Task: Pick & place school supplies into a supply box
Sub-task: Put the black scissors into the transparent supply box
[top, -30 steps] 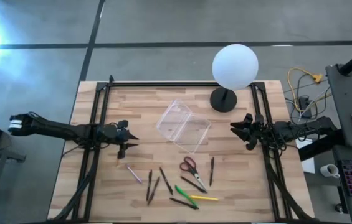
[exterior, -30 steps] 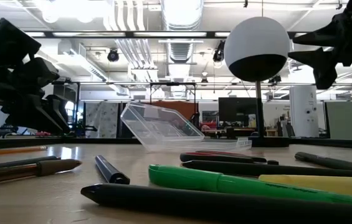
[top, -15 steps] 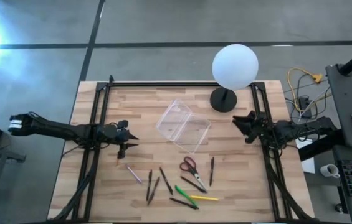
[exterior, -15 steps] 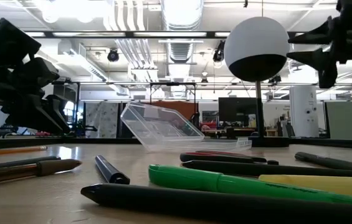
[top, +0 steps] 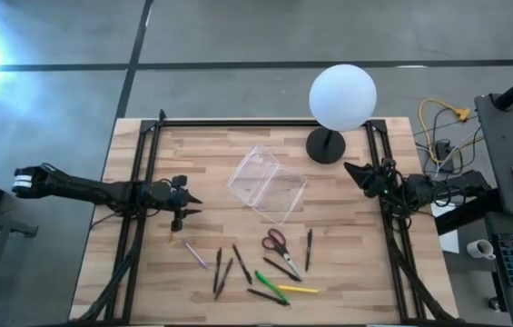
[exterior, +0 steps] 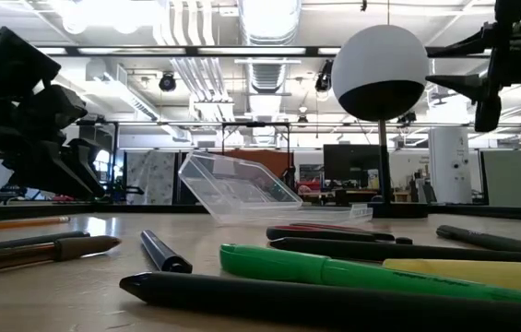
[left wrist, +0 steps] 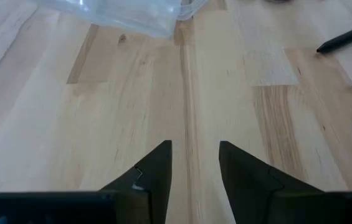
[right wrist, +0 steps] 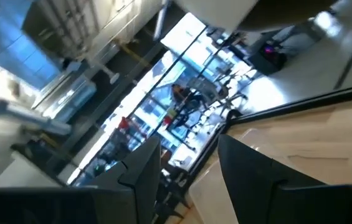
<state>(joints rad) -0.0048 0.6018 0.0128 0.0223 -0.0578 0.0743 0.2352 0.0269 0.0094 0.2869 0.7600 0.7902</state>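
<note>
Hovering, both grippers (top: 183,205) (top: 354,173) open, holding nothing.

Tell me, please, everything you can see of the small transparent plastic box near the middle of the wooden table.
The small transparent rectangular plastic box lies open near the centre of the wooden table, set at an angle to the table's edges. Its hinged clear lid stands tilted up from the shallow tray. It looks empty. Neither gripper touches it, and the pens and red-handled scissors lie apart from it, toward the near edge. The white globe lamp stands just beyond it.
</note>
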